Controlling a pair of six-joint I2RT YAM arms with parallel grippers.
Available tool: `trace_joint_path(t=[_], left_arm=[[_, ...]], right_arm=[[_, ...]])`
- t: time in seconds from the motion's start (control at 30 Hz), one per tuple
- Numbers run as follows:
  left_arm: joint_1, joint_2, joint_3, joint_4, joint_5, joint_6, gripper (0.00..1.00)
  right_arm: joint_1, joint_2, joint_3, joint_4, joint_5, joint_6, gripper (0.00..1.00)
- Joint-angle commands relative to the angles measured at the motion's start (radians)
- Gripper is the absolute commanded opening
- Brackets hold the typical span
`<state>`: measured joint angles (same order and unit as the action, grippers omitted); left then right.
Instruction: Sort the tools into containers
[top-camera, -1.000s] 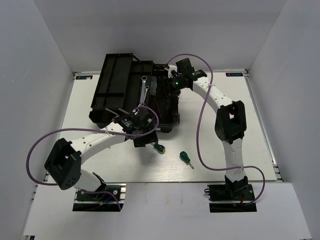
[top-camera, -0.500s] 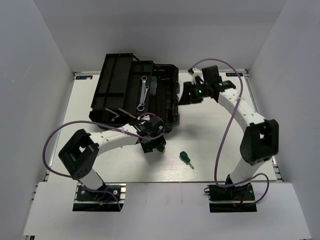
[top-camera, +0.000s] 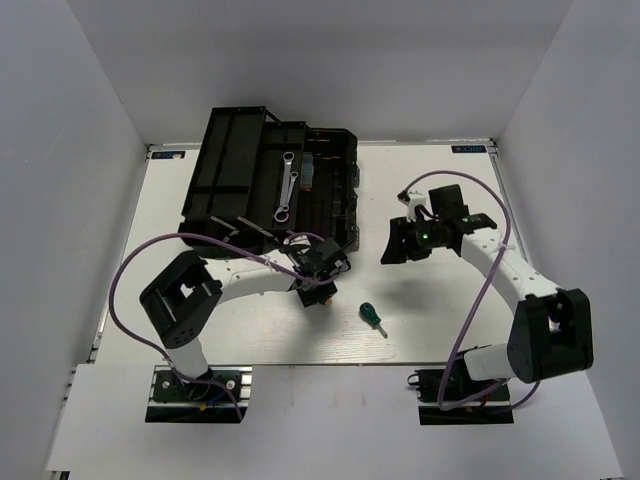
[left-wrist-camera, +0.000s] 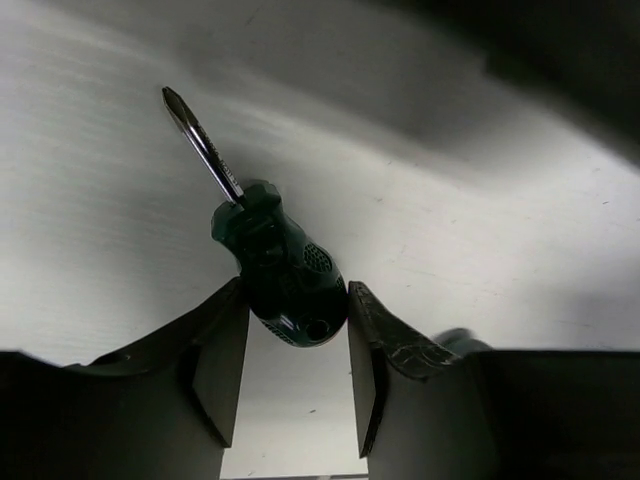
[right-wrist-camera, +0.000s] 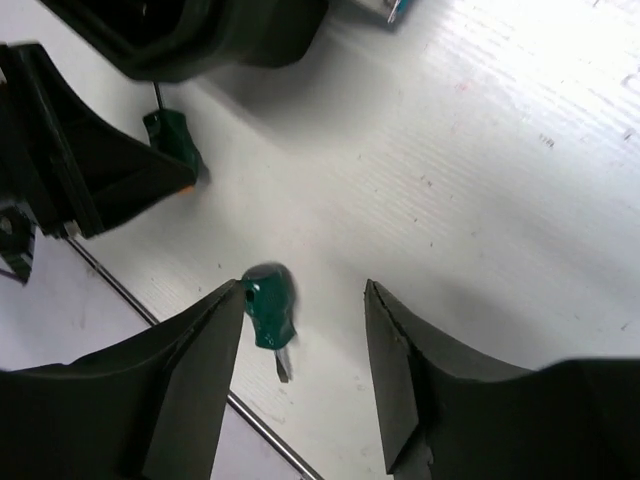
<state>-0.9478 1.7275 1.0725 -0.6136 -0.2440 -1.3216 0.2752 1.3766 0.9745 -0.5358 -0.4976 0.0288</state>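
The black toolbox stands open at the back left, with two silver wrenches lying in it. In front of it my left gripper is low over the table, its jaws shut on the handle of a green screwdriver. That handle touches both pads and the shaft points away. A second green screwdriver lies loose on the white table further right. My right gripper hangs open above the table, and in its wrist view that loose screwdriver shows below, beside the left finger.
The table's near edge has a metal rail just past the loose screwdriver. The toolbox's front wall fills the top left of the right wrist view. Purple cables loop from both arms. White walls close off three sides of the table.
My right arm has swung off the toolbox, out to the right and toward the table's middle. My left gripper slid right to the screwdriver and its jaws narrowed onto the handle.
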Motion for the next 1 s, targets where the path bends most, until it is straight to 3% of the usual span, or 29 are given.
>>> trace_joint_path(t=[0.0, 0.07, 0.1, 0.17, 0.27, 0.43, 0.47, 0.5, 0.6, 0.63, 0.67, 0.77, 0.97], left_arm=[[-0.023, -0.065, 0.000, -0.077, -0.031, -0.021, 0.24], [-0.032, -0.100, 0.009, -0.097, -0.031, 0.005, 0.19], [-0.043, -0.133, 0.021, -0.097, -0.003, 0.031, 0.11], [-0.068, -0.157, 0.108, -0.129, 0.008, 0.154, 0.05], [-0.109, -0.166, 0.258, -0.213, 0.020, 0.367, 0.00], [-0.102, -0.285, 0.342, -0.297, -0.081, 0.482, 0.00], [-0.077, -0.333, 0.357, -0.322, -0.147, 0.483, 0.00], [-0.062, -0.347, 0.374, -0.337, -0.193, 0.483, 0.00], [0.028, -0.347, 0.447, -0.368, -0.296, 0.509, 0.00], [0.058, -0.330, 0.478, -0.368, -0.305, 0.544, 0.00], [0.087, -0.321, 0.490, -0.347, -0.305, 0.559, 0.00], [0.223, -0.264, 0.529, -0.255, -0.269, 0.631, 0.00], [0.497, -0.028, 0.780, -0.225, -0.155, 0.694, 0.00]], right_arm=[[-0.007, -0.040, -0.043, -0.016, -0.070, -0.084, 0.58], [-0.010, -0.044, -0.053, -0.039, -0.125, -0.165, 0.65], [-0.010, -0.037, -0.048, -0.061, -0.145, -0.191, 0.74], [-0.010, -0.028, -0.037, -0.128, -0.225, -0.324, 0.90], [-0.013, -0.019, -0.042, -0.213, -0.303, -0.475, 0.90], [-0.013, 0.041, -0.051, -0.230, -0.297, -0.500, 0.90], [-0.010, 0.058, -0.053, -0.231, -0.282, -0.497, 0.87], [-0.011, 0.064, -0.062, -0.230, -0.276, -0.494, 0.71], [-0.005, 0.072, -0.095, -0.205, -0.245, -0.471, 0.41], [0.005, 0.062, -0.105, -0.190, -0.228, -0.457, 0.25], [0.010, 0.058, -0.108, -0.187, -0.223, -0.449, 0.20], [0.021, 0.053, -0.102, -0.182, -0.200, -0.446, 0.19], [0.050, 0.056, -0.069, -0.178, -0.153, -0.420, 0.36]])
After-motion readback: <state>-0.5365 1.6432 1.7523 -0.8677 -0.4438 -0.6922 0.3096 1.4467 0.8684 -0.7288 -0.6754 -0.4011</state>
